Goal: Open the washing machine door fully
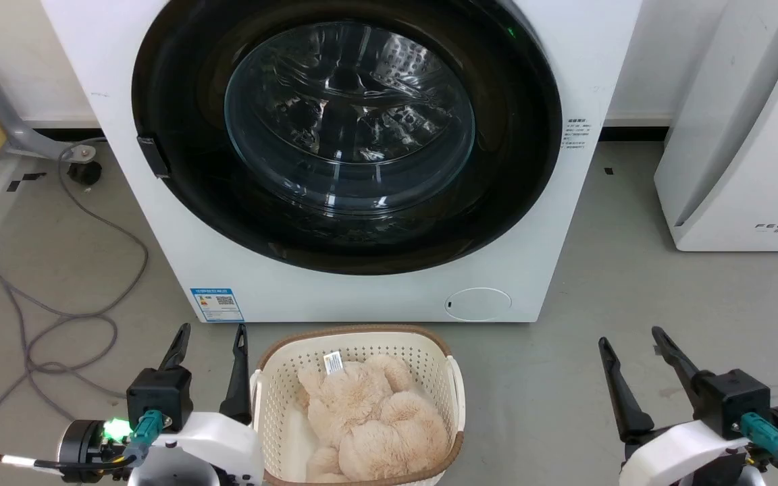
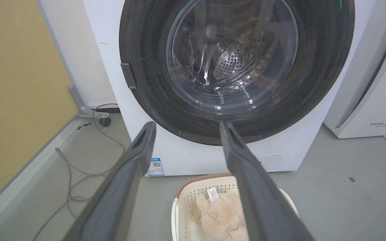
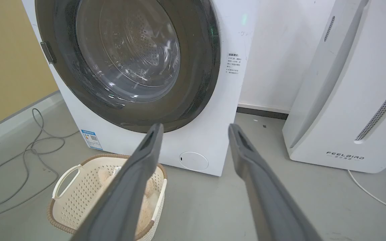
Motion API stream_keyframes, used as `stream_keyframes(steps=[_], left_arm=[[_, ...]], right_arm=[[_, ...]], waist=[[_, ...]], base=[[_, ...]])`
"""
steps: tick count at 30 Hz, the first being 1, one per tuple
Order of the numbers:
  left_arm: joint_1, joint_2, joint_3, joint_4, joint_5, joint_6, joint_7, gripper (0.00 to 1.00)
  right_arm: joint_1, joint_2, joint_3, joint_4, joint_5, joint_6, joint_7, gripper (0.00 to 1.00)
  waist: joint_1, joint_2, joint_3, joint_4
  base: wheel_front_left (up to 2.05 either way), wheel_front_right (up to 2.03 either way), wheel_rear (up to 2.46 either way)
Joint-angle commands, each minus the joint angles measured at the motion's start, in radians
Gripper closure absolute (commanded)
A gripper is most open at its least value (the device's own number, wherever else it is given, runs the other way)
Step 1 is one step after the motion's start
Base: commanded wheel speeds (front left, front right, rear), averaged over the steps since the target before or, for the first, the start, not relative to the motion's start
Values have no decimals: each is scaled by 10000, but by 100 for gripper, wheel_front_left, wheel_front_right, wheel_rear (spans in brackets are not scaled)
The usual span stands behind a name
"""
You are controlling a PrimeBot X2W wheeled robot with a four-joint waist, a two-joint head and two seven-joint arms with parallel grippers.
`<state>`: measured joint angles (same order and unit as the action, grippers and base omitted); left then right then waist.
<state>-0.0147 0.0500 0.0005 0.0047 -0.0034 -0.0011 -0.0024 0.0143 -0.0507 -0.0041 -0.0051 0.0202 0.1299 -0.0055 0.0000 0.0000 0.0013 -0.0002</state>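
We have the white boxy front-loading washing machine [image 1: 335,297] at twelve o'clock in our head view. Its big round glossy-black door with the clear bulging glass centre [image 1: 348,135] sits shut, flush against the front. So nothing of the job is done, and the whole swing is left.

Our left gripper [image 1: 213,329] waits at seven o'clock, its two dark fingers spread and holding nothing. Our right gripper [image 1: 631,336] at five o'clock is likewise spread and empty. Both are well short of the door.

The small dark block on the door's rim at nine o'clock looks like the hinge, so we judge the edge to catch is at three o'clock.

Now for room. A cream perforated plastic basket with a brown rim [image 1: 355,331] stands at six o'clock, just in front of the machine, with a beige plush toy [image 1: 375,412] inside. A tall white appliance with grey lettering [image 1: 733,169] at three o'clock should not limit the full swing. Loose grey cable [image 1: 146,255] trails at nine o'clock. The grey floor [image 1: 564,378] at four o'clock offers us space.
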Motion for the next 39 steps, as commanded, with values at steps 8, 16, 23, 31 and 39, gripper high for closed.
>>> stream_keyframes(steps=[8, 16, 23, 31, 39], left_arm=[[-23, 0, -124, -1, -150, 213, -260, 0], [-27, 0, -211, -4, -240, 352, -427, 0], [-33, 1, -283, -9, -308, 468, -574, 0], [-104, 1, -352, -43, -356, 567, -740, 0], [-266, 1, -396, -94, -392, 669, -908, 0]], right_arm=[[-10, 1, -102, -176, 665, 1, -239, 0], [-66, 1, -233, -165, 1984, 1, -406, 100], [-260, 1, -349, 76, 3769, 2, -552, 100], [-961, 1, -732, 677, 5760, 2, -609, 100], [-1978, -167, -1253, 1435, 7036, 3, -486, 100]], waist=[[0, 0, 19, 2], [0, 0, 27, 10], [0, 0, 43, 19], [0, 0, 191, 57], [0, 0, 514, 142]], base=[[0, 0, 0], [0, 0, 0], [0, 0, 0], [0, 0, 0], [0, 0, 0]])
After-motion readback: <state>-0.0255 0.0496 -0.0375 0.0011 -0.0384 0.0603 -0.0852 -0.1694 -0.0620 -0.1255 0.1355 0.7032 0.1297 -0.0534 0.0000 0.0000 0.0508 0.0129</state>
